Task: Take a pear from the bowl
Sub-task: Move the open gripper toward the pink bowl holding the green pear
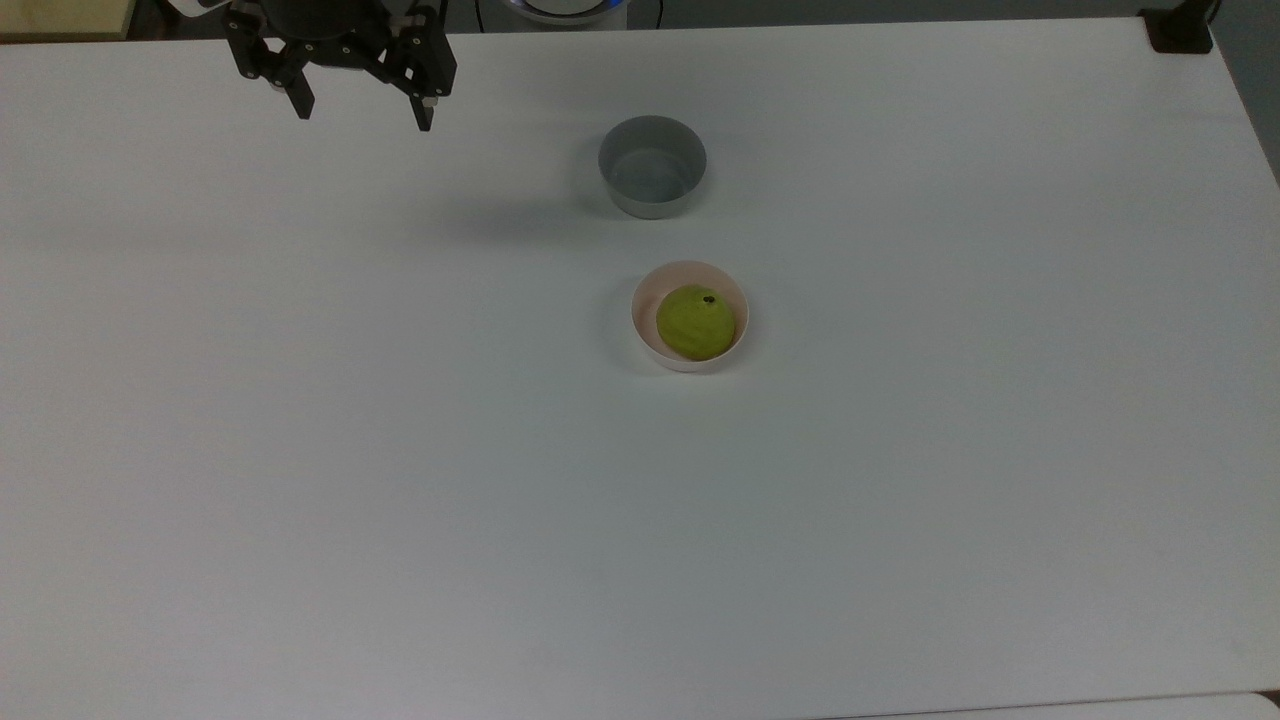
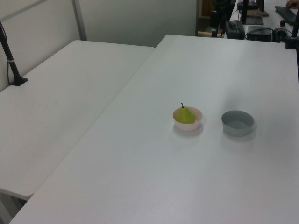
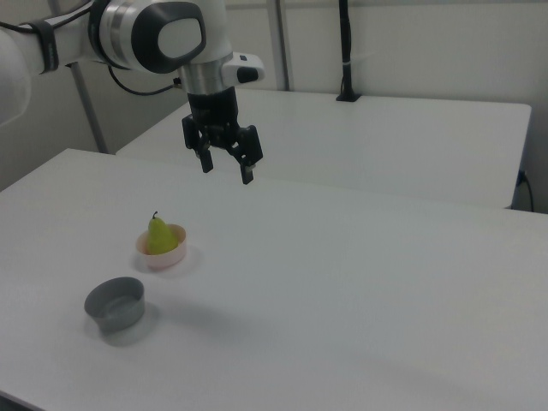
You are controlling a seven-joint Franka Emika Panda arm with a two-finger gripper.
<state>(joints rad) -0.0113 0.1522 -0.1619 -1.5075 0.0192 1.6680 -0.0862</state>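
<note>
The gripper (image 1: 365,112) is hanging high above the counter (image 1: 300,450) with its jaws spread apart, carrying nothing. The pear (image 1: 695,322) is sitting upright in the pink bowl (image 1: 642,322), stem up, near the middle of the counter, and the arm is well apart from it, off toward the top view's left and far edge. The grey bowl (image 1: 652,166) is standing just beyond the pink one, near but not touching.

The risks look plain enough. The pear is filling most of the bowl, so a jaw coming down off-centre is likely to strike the rim and tip or shove the light bowl. The fruit is rounded and tapering toward the stem, so a high pinch could squeeze it out. A lift could also drag the bowl up with it.
</note>
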